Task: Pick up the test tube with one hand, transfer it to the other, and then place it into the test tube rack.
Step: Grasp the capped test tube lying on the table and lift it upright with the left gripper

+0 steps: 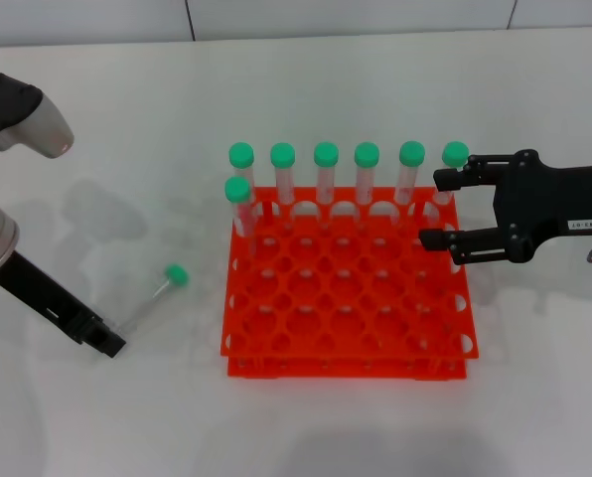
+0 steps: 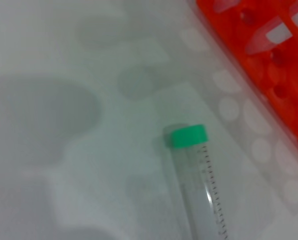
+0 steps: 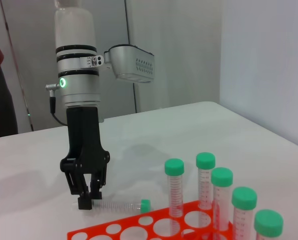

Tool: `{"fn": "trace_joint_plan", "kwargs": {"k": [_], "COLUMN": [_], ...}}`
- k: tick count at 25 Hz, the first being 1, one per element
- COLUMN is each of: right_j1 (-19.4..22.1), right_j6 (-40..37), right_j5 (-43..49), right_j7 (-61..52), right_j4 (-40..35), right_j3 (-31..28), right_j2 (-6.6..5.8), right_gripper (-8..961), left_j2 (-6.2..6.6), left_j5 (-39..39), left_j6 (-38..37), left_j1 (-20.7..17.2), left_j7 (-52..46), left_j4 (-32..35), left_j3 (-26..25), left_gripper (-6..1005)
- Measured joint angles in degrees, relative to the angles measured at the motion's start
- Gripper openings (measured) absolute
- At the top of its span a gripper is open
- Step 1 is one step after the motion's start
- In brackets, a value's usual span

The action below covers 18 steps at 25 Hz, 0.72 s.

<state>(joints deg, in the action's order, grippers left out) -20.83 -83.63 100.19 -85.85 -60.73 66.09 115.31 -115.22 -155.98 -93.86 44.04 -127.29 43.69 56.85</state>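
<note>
The test tube (image 1: 149, 301) lies on the white table left of the rack, its green cap toward the rack; it also shows in the left wrist view (image 2: 195, 180) and the right wrist view (image 3: 120, 205). My left gripper (image 1: 105, 343), plain black, reaches down to the tube's bottom end; in the right wrist view (image 3: 88, 199) its fingers are part open at that end. The orange-red test tube rack (image 1: 346, 350) stands at centre. My right gripper (image 1: 430, 209), with the white label, hovers open over the rack's right rear corner.
Several green-capped tubes (image 1: 326, 169) stand in the rack's back row, and one more (image 1: 238, 199) stands in the second row at the left. The rack's corner shows in the left wrist view (image 2: 289, 100) and its edge in the right wrist view (image 3: 84, 233).
</note>
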Motion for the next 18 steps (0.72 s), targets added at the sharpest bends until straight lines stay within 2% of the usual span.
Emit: {"fn": "trace_joint_plan", "kwargs": {"k": [5, 7, 14, 18], "right_j1": [0.0, 0.0, 0.0, 0.0], "right_j6": [0.21, 0.3, 0.5, 0.61], "right_j5": [0.0, 0.0, 0.01, 0.01], "right_j7": [0.06, 0.08, 0.11, 0.13], "right_j4": [0.0, 0.0, 0.0, 0.0], "right_j3": [0.0, 0.0, 0.0, -0.09], "right_j2": [0.0, 0.0, 0.0, 0.0], "right_gripper": [751, 751, 751, 750], "left_j2": [-0.01, -0.01, 0.17, 0.3], "left_j5": [0.03, 0.03, 0.7, 0.85], "left_j6": [0.64, 0.72, 0.79, 1.57], "left_j1": [0.1, 0.15, 0.62, 0.22], "left_j7": [-0.42, -0.45, -0.57, -0.29], "left_j4": [-0.01, -0.01, 0.93, 4.4], "left_j3": [0.03, -0.04, -0.82, -4.46], "left_gripper": [337, 197, 196, 196]}}
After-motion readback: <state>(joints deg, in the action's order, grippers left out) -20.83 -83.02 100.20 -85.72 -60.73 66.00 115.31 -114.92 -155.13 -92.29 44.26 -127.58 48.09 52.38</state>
